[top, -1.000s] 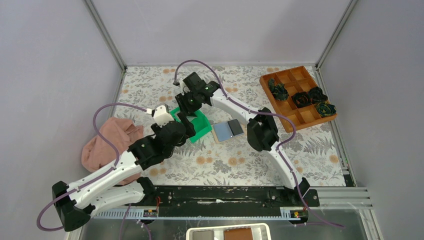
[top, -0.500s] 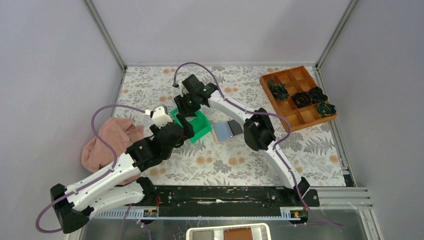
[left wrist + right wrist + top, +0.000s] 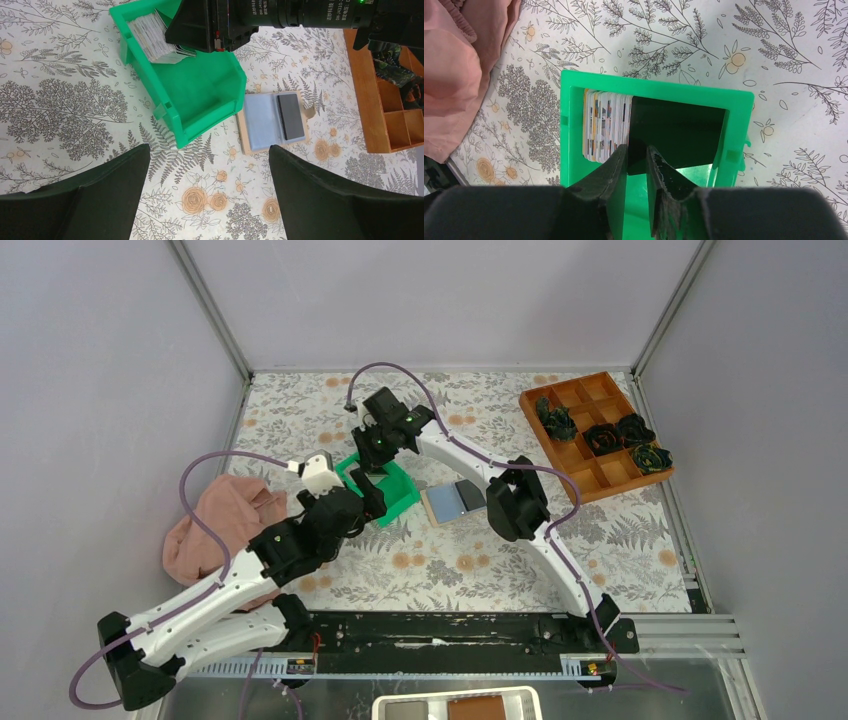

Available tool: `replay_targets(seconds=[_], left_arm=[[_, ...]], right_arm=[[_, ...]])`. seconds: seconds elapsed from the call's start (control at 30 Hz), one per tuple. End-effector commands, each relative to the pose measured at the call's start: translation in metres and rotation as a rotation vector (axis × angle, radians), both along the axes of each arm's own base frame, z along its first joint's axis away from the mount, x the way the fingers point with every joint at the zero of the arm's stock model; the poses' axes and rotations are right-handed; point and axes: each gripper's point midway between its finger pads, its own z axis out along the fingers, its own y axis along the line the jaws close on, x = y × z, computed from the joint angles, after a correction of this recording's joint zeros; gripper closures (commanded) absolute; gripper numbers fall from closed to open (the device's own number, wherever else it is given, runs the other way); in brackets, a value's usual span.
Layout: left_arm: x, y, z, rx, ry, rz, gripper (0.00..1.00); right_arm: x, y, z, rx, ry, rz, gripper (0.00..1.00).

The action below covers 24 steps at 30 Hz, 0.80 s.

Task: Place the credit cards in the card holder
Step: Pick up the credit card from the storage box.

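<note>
**Currently — two grippers, one tray, one wallet**

My right gripper (image 3: pixel 636 147) points down into the green tray (image 3: pixel 654 89), a single moulded plastic bin with straight walls and a smooth, glossy rim. Its two fingers are drawn almost together, with only a narrow dark slot between them. They sit at the right end of the credit cards (image 3: pixel 606 125), which form one packed stack standing on edge against the tray's left wall. Their thin edges are pale with flecks of print, too many and too tight to count. Whether a card is pinched in that slot I cannot tell, since everything beside the stack is dark.

My left gripper (image 3: pixel 207 148) hovers near the tray's near side. Its two black fingers are spread wide and hold nothing.

The card holder (image 3: pixel 262 125) lies open and flat on the table, just right of the tray's near corner. It is one tan folding wallet with a matte blue-grey inside face and a small tab (image 3: pixel 310 111) sticking out of its right edge. One dark card (image 3: pixel 291 116), a smooth rectangle, lies on its right half.

Far right sits one orange-brown compartment box (image 3: pixel 612 470), divided into square cells. Four dark rosette-like lumps (image 3: pixel 602 437) lie in or on it, and the rightmost sits at its right edge. One crumpled pink cloth (image 3: pixel 215 530) lies at the left of the table (image 3: pixel 450 570), whose cover is printed with ferns and flowers.
</note>
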Motion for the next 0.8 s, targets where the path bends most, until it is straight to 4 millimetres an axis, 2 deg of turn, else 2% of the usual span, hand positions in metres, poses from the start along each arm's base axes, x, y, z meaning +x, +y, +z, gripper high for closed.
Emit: replay_targets(seconds=[0.0,0.13,0.47,0.77], left_arm=[[0.006,-0.002,0.006,-0.006,-0.039,0.000,0.04],[0.008,-0.004,0.006,-0.002,-0.041,-0.007,0.04],[0.009,-0.006,0.005,-0.007,-0.041,-0.010,0.04],[0.011,-0.006,0.005,0.004,-0.040,-0.013,0.04]], right_arm=[[-0.003,0.012,0.037,0.077,-0.019,0.005,0.75],[-0.002,0.011,0.048,0.080,-0.039,0.002,0.75],[0.002,0.004,0.051,0.065,-0.050,-0.008,0.76],[0.009,-0.004,0.055,0.076,-0.045,-0.019,0.72]])
